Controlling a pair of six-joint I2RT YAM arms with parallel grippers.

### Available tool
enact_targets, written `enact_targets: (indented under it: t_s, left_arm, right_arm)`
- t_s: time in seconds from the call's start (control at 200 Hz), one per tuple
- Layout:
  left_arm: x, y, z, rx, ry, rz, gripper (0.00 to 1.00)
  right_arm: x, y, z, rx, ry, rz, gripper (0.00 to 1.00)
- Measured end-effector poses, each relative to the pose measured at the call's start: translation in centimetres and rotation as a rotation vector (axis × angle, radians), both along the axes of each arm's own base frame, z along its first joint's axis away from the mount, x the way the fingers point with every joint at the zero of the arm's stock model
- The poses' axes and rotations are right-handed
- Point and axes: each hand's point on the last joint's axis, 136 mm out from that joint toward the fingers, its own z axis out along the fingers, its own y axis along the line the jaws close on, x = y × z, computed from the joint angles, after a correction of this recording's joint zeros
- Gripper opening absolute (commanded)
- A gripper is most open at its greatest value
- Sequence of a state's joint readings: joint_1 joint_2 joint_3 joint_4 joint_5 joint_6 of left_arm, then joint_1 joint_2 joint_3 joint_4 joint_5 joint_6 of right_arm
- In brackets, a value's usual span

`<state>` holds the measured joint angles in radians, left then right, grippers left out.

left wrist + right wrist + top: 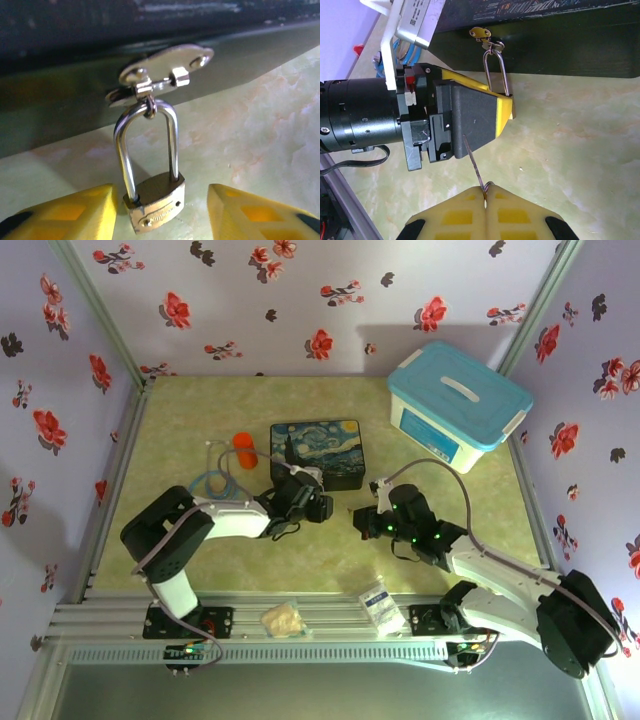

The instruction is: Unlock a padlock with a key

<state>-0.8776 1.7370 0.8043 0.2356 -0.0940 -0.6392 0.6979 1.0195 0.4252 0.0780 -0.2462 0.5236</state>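
Top camera: my left fingers [318,502] and right fingers [362,520] face each other over the pale green bench [190,410], close together. Both are just in front of a painted box [318,452]. An orange cylinder [243,450] stands beyond the left fingers, and a blue tub [460,405] sits well beyond the right fingers. From this height I cannot make out the lock or how either pair of fingers stands.

Left wrist camera: here the padlock [155,202] is plain. Its brass body lies between my two yellow fingers, which are spread wide. One finger [75,212] is just beside the body, and I cannot tell whether it touches. The other [260,212] is clearly apart. The silver shackle runs away from the fingers to a metal hasp [165,70] on the box front and loops through its ring.

Right wrist camera: my right fingers are pressed together, pinching the key [474,162] by its head. The thin dark blade points away from them toward the black side of the left fingers [470,120]. I cannot tell whether the tip touches. Beyond that, the shackle rises to the hasp, and the left fingers hide most of the lock body.
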Motion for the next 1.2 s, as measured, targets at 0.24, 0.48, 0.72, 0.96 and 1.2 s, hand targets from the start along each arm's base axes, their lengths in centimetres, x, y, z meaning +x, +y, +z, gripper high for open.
enact_targets:
  t_s: [0.24,0.48,0.72,0.96,1.2]
  left_arm:
    - [0.3,-0.3,-0.6,0.017,0.014,0.001,0.39]
    - [0.4,-0.4,-0.8,0.023,0.020,0.002,0.25]
    - [0.4,-0.5,-0.7,0.012,0.021,0.005,0.16]
    - [-0.4,0.4,-0.6,-0.013,0.032,0.026,0.16]
    - [-1.3,1.3,-0.4,-0.066,0.049,0.063,0.17]
  right_arm:
    - [0.0,0.0,-0.4,-0.003,0.004,-0.001,0.01]
    - [-0.2,-0.2,-1.1,0.007,0.017,-0.015,0.01]
    - [0.8,0.3,-4.5,0.064,0.191,-0.074,0.00]
    - [0.3,2.2,-7.1,0.136,0.348,-0.048,0.00]
    - [0.1,3.1,-7.8,0.175,0.403,-0.029,0.00]
